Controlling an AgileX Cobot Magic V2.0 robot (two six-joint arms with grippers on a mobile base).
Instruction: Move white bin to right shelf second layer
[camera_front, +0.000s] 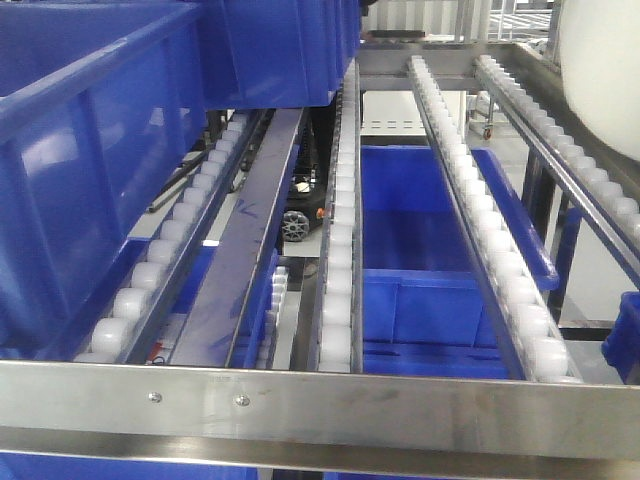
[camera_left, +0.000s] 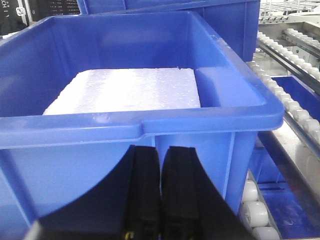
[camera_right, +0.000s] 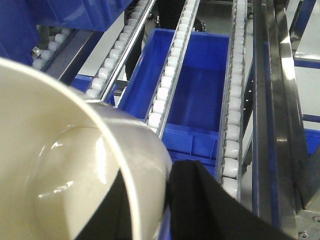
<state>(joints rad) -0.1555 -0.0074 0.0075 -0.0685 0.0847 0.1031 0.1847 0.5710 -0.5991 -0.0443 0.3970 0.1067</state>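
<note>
Your glossy cream-white plastic bin (camera_right: 65, 170) hangs over the sloping white-roller rails of the steel rack level (camera_front: 345, 260), its wall pinched by the right fingers (camera_right: 150, 210). Lower it squarely across two rails. The left fingers (camera_left: 161, 195), pressed together, face a blue crate (camera_left: 150, 125).

Glossy plastic white bin (camera_right: 75, 170)

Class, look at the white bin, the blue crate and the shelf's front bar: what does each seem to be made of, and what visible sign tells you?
White bin: likely glossy plastic; soft highlights on smooth cream walls.
Blue crate: likely moulded plastic, semi-gloss; thick rolled rim, uniform colour.
Front bar: looks like brushed stainless steel; grey metallic sheen, screw heads.
</note>
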